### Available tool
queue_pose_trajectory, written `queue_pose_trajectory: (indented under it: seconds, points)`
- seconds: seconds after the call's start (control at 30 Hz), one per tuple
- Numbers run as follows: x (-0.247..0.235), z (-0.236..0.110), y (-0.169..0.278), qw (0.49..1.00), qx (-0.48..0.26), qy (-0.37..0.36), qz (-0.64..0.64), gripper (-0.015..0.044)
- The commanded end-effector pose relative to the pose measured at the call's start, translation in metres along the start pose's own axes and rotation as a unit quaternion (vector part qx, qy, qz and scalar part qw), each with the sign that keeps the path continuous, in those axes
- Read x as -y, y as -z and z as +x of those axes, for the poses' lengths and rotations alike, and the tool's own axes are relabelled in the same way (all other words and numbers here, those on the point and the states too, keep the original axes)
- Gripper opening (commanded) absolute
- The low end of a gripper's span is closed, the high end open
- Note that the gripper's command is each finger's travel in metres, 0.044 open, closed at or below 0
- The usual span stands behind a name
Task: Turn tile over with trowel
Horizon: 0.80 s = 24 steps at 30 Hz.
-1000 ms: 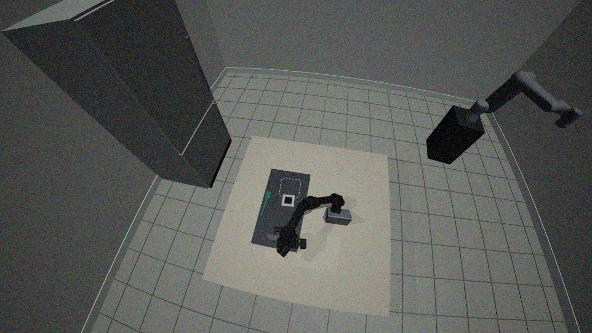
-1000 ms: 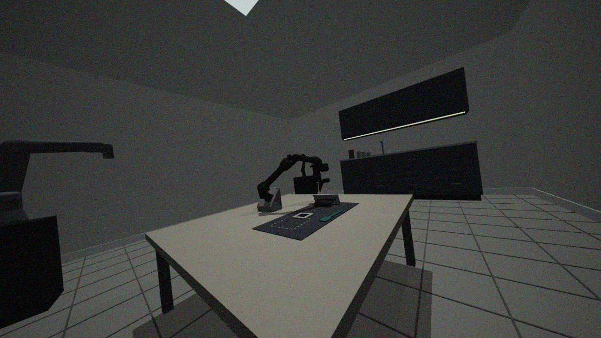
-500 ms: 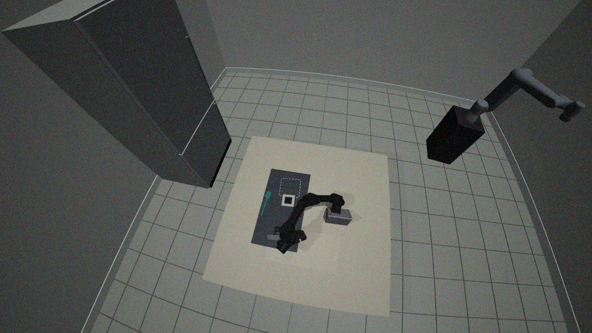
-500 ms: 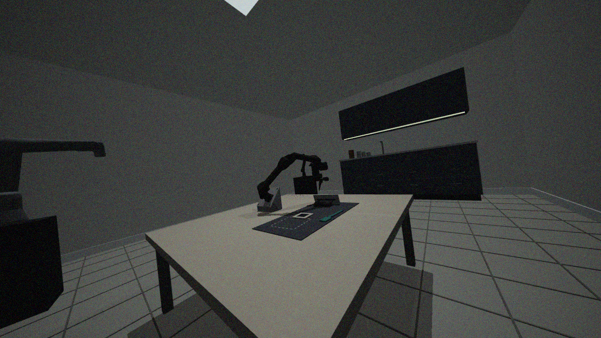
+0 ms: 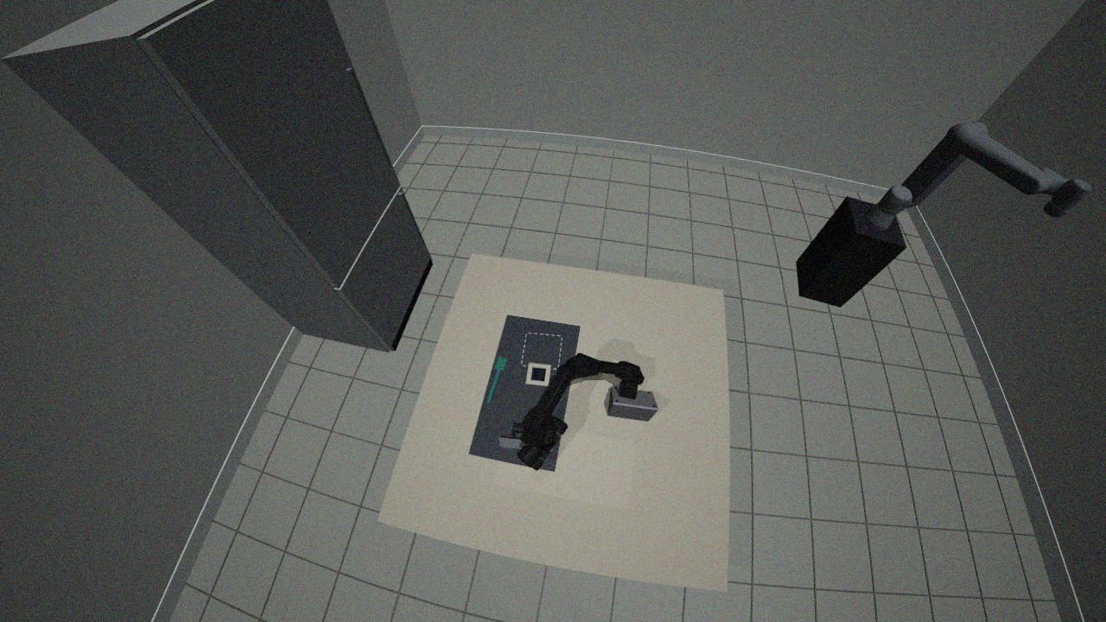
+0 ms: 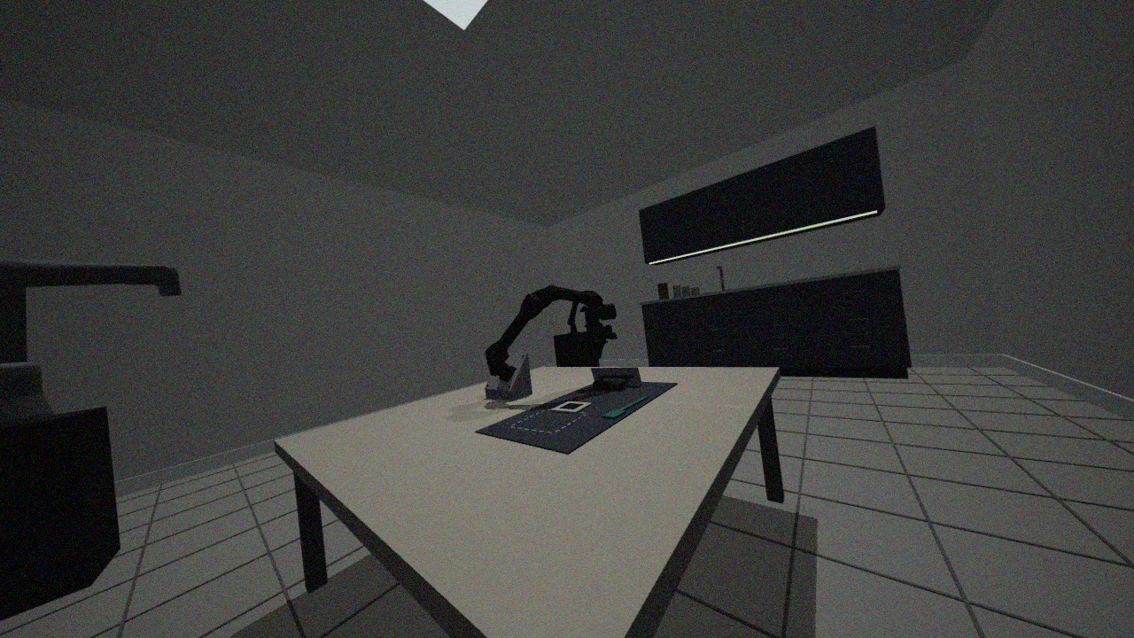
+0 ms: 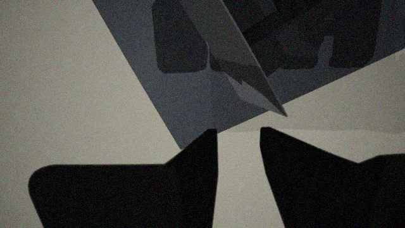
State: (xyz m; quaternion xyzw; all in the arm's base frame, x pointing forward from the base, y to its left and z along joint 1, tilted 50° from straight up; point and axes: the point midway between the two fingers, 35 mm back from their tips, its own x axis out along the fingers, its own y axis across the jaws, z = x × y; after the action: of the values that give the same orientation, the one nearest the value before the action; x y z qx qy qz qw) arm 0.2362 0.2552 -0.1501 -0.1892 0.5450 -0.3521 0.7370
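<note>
One trowel [image 5: 494, 378] on mat [image 5: 494, 433], well apart from tool [image 5: 533, 456]; tool partly open, empty.

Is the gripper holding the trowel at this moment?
No: the teal trowel lies on the mat left of the tile, while the gripper is at the mat's near end with nothing between its fingers.

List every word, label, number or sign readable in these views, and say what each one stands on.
None: no readable text in any view.
The white square tile bears only a dark square mark, no letters.
The dark rectangular mat carries only a white dashed outline.
The small items on the far counter are too small to read.
</note>
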Motion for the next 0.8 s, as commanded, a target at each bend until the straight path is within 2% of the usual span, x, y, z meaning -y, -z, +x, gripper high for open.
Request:
queue_pose_trajectory:
  seconds: [0.0,0.37,0.77]
  points:
    - [0.007,-0.003,-0.004,0.997,0.001,0.001,-0.080,0.0100]
    - [0.020,-0.008,-0.010,0.967,0.000,0.001,-0.256,0.0100]
    - [0.018,-0.008,-0.009,0.969,-0.001,0.000,-0.249,0.0100]
